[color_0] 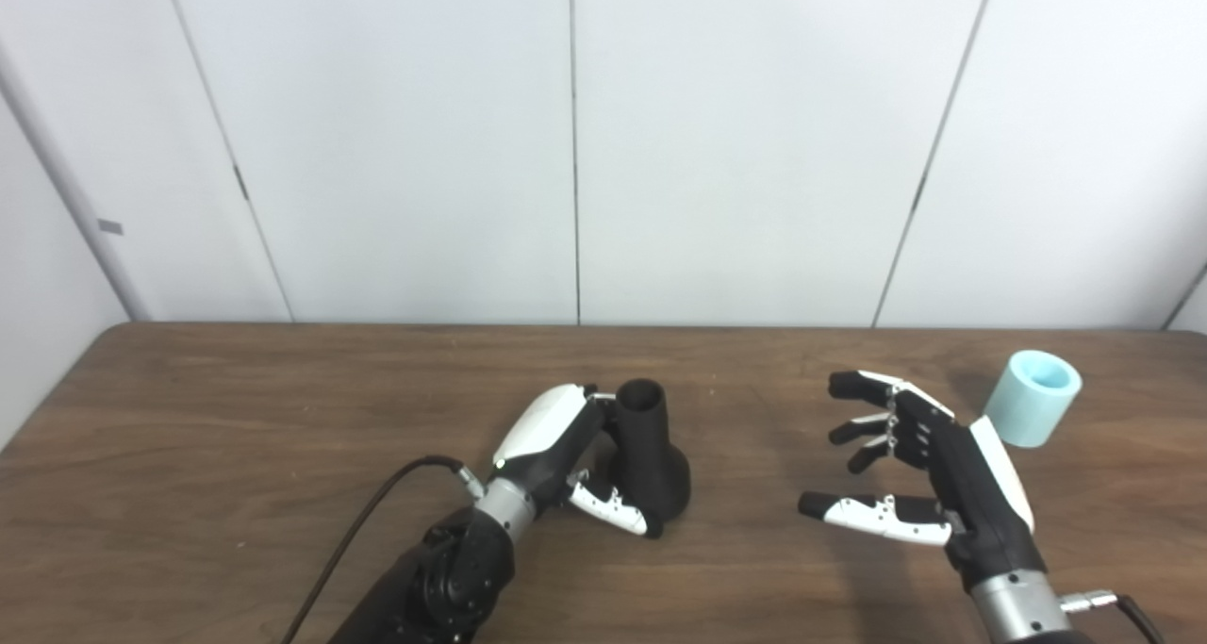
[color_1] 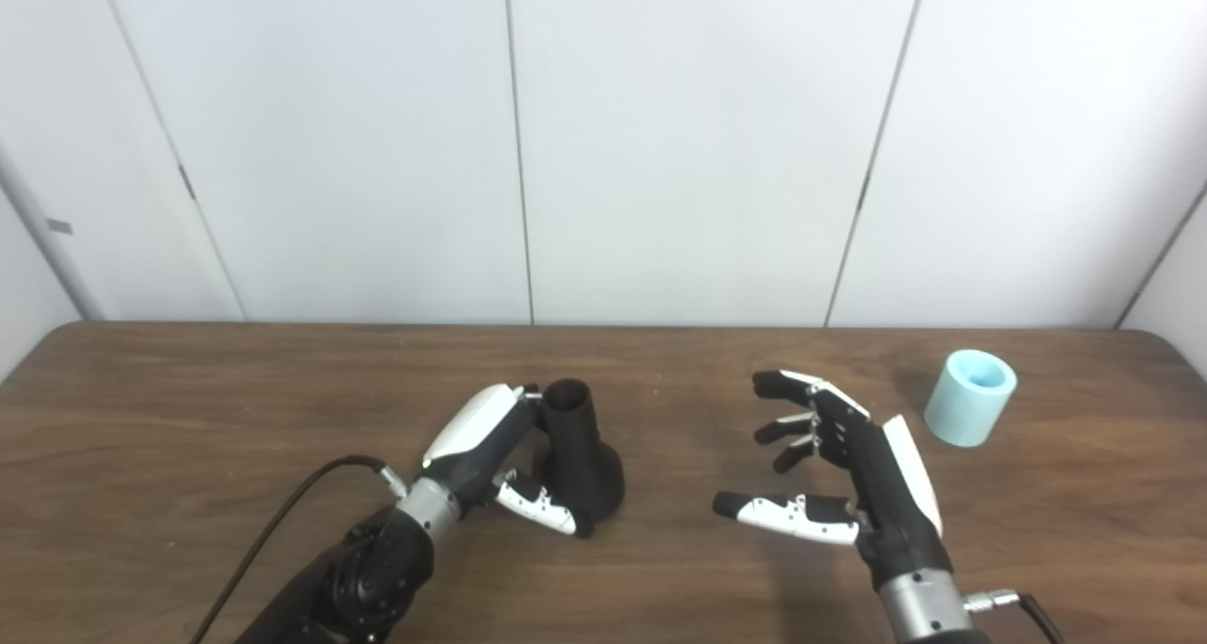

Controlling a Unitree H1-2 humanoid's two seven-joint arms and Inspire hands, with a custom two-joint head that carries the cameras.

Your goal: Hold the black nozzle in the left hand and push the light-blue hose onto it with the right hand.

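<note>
Nearest in the left eye view, the right hand [color_0: 929, 470] rises from the bottom right corner, palm turned left, thumb stretched left and fingers [color_0: 863, 387] spread apart, gripping nothing. Beyond it, just to its far right, the hose [color_0: 1031, 399] stands upright on the table [color_0: 236, 418], a short light-blue tube with its open end facing up; hand and hose look apart, though the back of the hand overlaps its lower edge here. Left of centre, the left hand [color_0: 561, 446] wraps the nozzle [color_0: 649, 455]: thumb across the flared base on the near side, fingers against the narrow neck on the far left. That black nozzle stands upright on its wide base, mouth upward, well apart from the hose. A black cable [color_0: 363, 521] trails from the left wrist toward the bottom edge.

Seen from the right eye view, a clear strip of table shows between the right hand [color_1: 853, 479] and the hose [color_1: 969, 398], so they do not touch. Its fingers are again splayed and empty. The left hand [color_1: 486, 446] clasps the nozzle [color_1: 580, 455], whose base rests on the table [color_1: 189, 408].
</note>
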